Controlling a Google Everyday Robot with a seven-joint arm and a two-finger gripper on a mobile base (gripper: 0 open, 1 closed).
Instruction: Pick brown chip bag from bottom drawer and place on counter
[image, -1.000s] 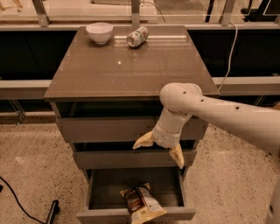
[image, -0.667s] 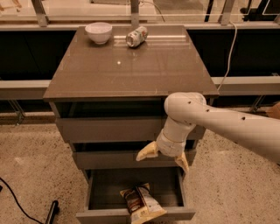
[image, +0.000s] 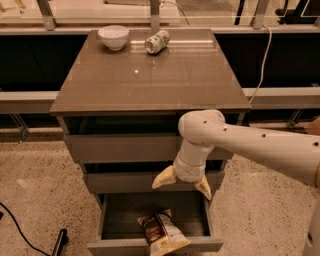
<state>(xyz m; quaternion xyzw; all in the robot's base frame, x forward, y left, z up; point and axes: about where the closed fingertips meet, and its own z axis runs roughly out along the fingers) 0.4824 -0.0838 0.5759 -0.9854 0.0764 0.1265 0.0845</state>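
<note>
The brown chip bag (image: 161, 233) lies in the open bottom drawer (image: 120, 215), near its front edge, dark brown on top and pale cream below. My gripper (image: 182, 182) hangs on the white arm in front of the middle drawer, just above the bottom drawer and a little above and right of the bag. Its two cream fingers (image: 163, 178) are spread wide apart and hold nothing. The counter (image: 150, 75) is the glossy grey-brown slab on top of the cabinet.
A white bowl (image: 113, 36) and a printed drink can (image: 156, 41) lying on its side sit at the back of the counter. A dark cable and a black object (image: 60, 241) lie on the speckled floor at the left. A rail runs behind the cabinet.
My gripper has moved down, from the middle drawer's front toward the open bottom drawer. The bag has not moved.
</note>
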